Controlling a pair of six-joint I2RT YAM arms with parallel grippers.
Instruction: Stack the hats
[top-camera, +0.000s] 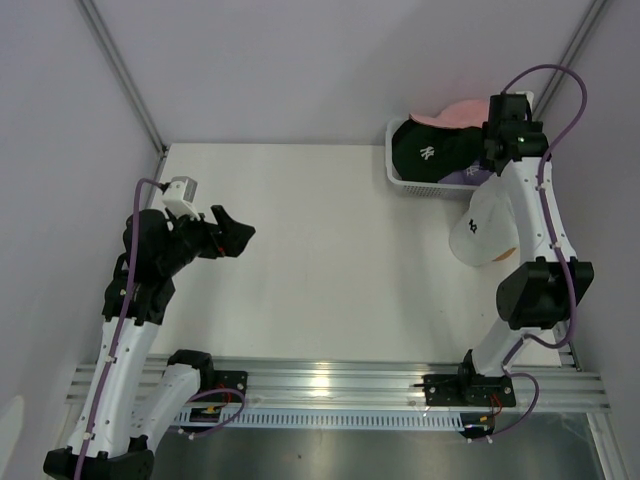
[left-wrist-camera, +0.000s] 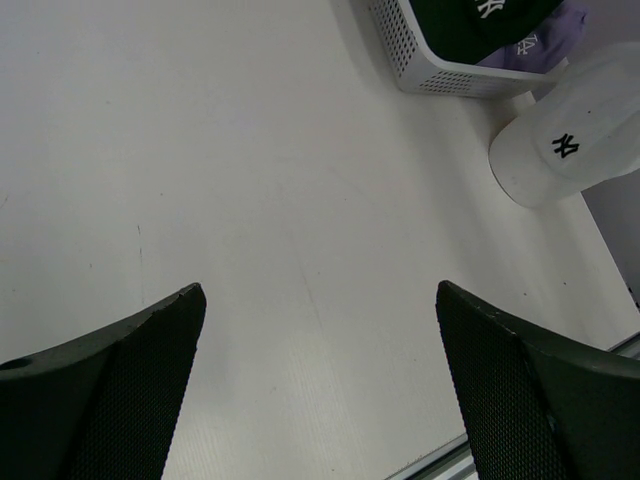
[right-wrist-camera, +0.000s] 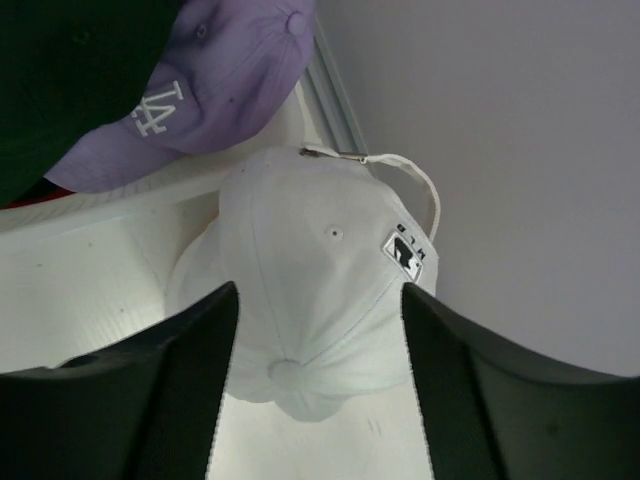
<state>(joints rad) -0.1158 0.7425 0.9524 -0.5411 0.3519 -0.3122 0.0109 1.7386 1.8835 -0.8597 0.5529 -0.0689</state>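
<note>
The left end effector (left-wrist-camera: 320, 290) hangs over the white bench (left-wrist-camera: 250, 150), its two dark fingers (left-wrist-camera: 130, 380) spread wide with only bare surface between them. At upper right a white mesh basket (left-wrist-camera: 440, 72) holds a dark cap (left-wrist-camera: 470, 20) and a lavender cap (left-wrist-camera: 545, 40). A white cap (left-wrist-camera: 570, 150) with a dark logo sits just beside the basket.

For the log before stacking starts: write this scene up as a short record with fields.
white cap: outside the basket, just beside its near wall
basket: far right; holds dark cap, pink cap, lavender cap
left gripper: open, empty, over bare table
right gripper: open, empty, pointed at white cap
</note>
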